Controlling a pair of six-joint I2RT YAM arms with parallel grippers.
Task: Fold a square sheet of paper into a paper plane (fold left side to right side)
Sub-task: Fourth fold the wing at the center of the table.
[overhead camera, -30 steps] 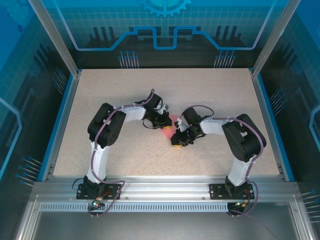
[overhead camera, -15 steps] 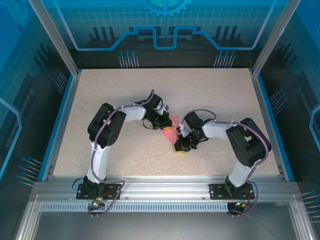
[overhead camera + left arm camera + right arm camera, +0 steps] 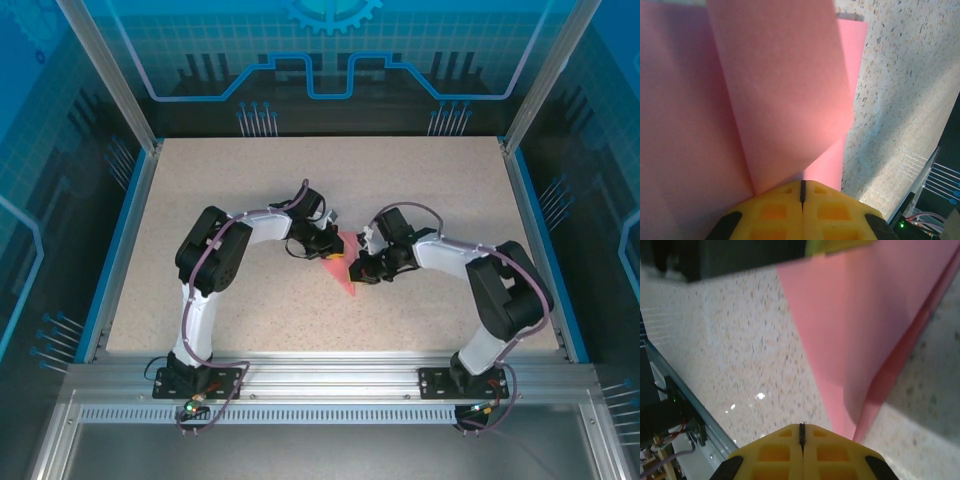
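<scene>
No lettering, labels or numbers are readable on anything; all surfaces unmarked

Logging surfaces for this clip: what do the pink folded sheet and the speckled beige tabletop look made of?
Pink folded sheet: thin matte paper, apparently; sharp creases, flat overlapping flaps. Speckled beige tabletop: hard laminate or stone-look composite, unclear which; fine dark flecks, small glints.

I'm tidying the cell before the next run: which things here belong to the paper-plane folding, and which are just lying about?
Part of the job:
- folded pink paper
- left arm's fingers, closed, against the paper
- right arm's fingers, closed, at the paper's narrow end

Just there:
- speckled table
- aluminium frame
- blue enclosure panels
</scene>
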